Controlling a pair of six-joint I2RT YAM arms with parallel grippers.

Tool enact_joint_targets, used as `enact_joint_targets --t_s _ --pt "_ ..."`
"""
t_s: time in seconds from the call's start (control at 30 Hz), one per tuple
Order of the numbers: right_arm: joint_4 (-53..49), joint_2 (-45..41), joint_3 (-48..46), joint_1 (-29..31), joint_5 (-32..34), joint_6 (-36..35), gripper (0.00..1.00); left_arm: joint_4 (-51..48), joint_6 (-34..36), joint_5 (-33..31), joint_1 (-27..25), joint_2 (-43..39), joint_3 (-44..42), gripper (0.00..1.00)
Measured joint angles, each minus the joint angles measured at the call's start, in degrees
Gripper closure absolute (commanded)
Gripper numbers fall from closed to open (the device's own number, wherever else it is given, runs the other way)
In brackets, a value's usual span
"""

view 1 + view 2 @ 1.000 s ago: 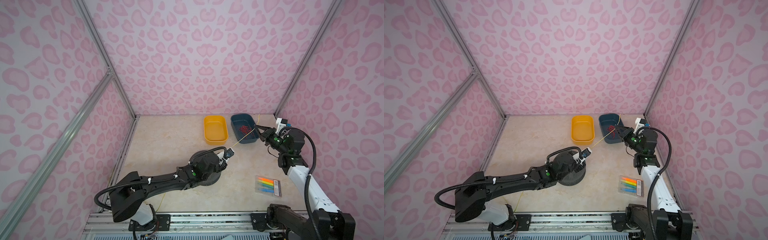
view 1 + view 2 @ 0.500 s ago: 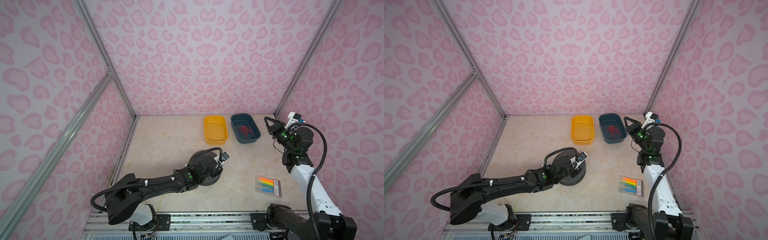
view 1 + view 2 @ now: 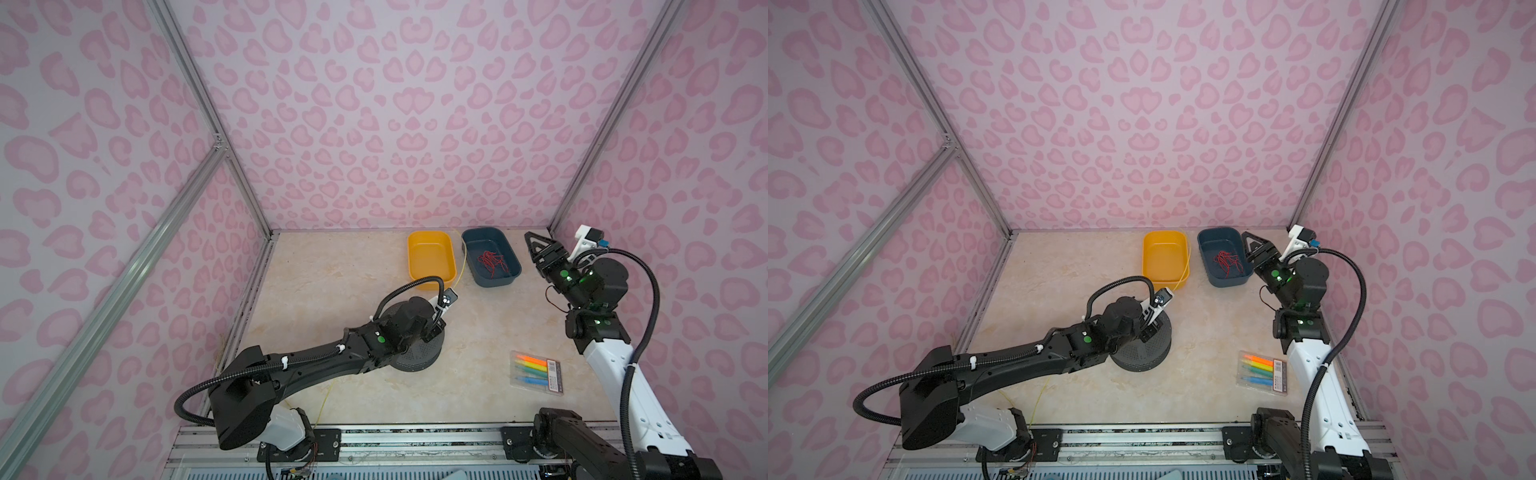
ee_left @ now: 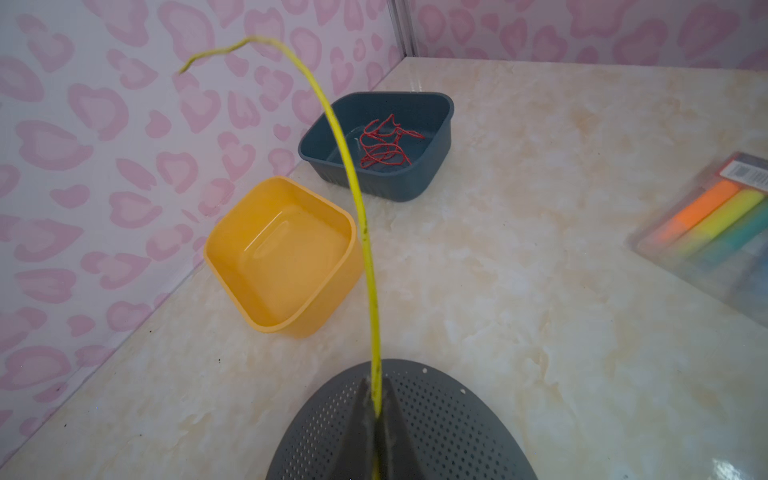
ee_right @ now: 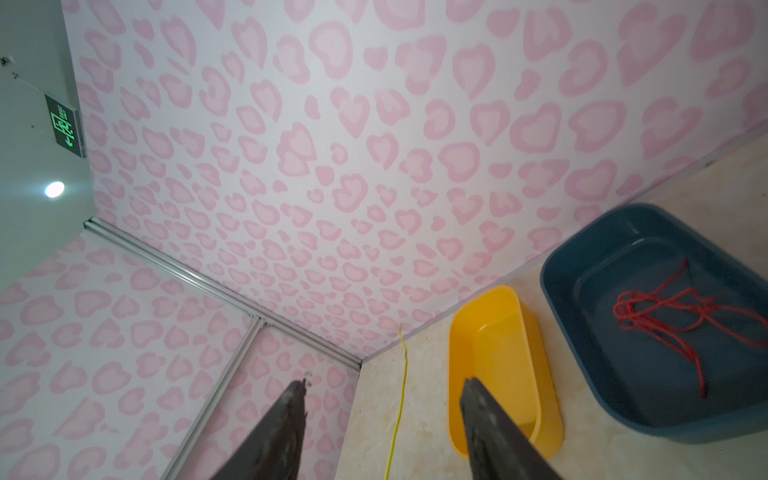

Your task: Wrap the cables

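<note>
Where the cable (image 4: 365, 249) sits: pinched in the left gripper (image 4: 375, 384), rising out of it in a tall arc, free end in the air at the upper left of the left wrist frame.
left fingers (image 4: 359, 419): pressed together on the cable, directly over the grey perforated disc (image 4: 436, 424) at the bottom of that frame.
cable in both top views: thin yellow line at centre frame, running up from the left gripper beside the right edge of the yellow bin (image 3: 430, 259); another stretch shows at lower centre-left, near the base of the left arm (image 3: 316, 365).
right gripper (image 5: 385, 382): fingers (image 5: 282, 428) spread wide, clear of the cable; right of frame in both top views, just beside the blue bin (image 3: 494, 282).
blue bin: upper centre-right on the table (image 3: 332, 291), holds a tangle of red wires (image 3: 492, 264).
marker pack (image 3: 536, 370): flat on the table, lower right, near the right arm (image 3: 615, 365).
</note>
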Motion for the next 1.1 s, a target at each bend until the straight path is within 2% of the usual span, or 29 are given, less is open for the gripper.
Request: enact_joint_targets --t_s 0.13,0.2,0.3,0.33,0.43,0.47,0.6,0.67,0.83,0.9,0.93,1.03,1.1 --pt "-2.08 -2.6 -6.01 13.64 2.82 -0.44 0.26 -0.76 -0.94 4.44 2.4 0.94 4.52 0.96" --pt "-2.12 -2.54 -6.54 18.14 4.26 -0.66 0.26 -0.98 -1.42 7.43 2.71 1.75 6.47 0.96" --pt "-1.29 -1.09 -6.54 22.1 5.77 -1.14 0.33 -1.18 -2.14 11.93 3.06 3.02 8.66 0.96" --pt "-1.18 -0.26 -6.54 22.71 5.88 -1.16 0.41 -1.18 -2.32 13.03 3.13 3.43 9.18 0.97" --pt "-1.09 1.6 -6.69 23.08 7.19 -1.25 0.75 -1.9 -2.54 15.87 3.17 4.33 9.77 0.97" --pt "-0.59 2.01 -6.97 23.1 6.88 -0.96 0.83 -2.54 -2.73 16.72 3.17 4.44 9.77 0.97" --pt "1.64 3.04 -7.1 23.04 6.34 0.13 1.0 -4.55 -2.8 18.34 3.21 4.55 9.84 0.93" --pt "1.62 3.34 -6.49 22.99 5.79 0.04 1.0 -4.76 -2.93 18.47 3.26 4.59 9.99 0.83" --pt "0.13 3.61 -5.22 21.9 8.52 -0.76 1.0 -6.6 -2.69 19.37 3.13 4.59 11.5 0.38" --pt "-0.92 3.54 -4.26 20.83 9.53 -1.38 1.0 -7.69 -2.71 18.64 3.13 3.61 12.0 0.29" --pt "-1.7 3.5 -3.56 20.0 9.53 -1.79 1.0 -8.74 -2.82 17.77 3.17 2.4 12.0 0.15" --pt "-2.84 3.43 -1.79 16.87 10.29 -2.82 1.0 -12.63 -4.61 14.34 3.17 -4.83 12.0 0.07" --pt "-3.41 3.45 -1.25 15.47 10.27 -3.15 1.0 -14.56 -5.35 9.81 3.17 -11.26 12.0 0.03"
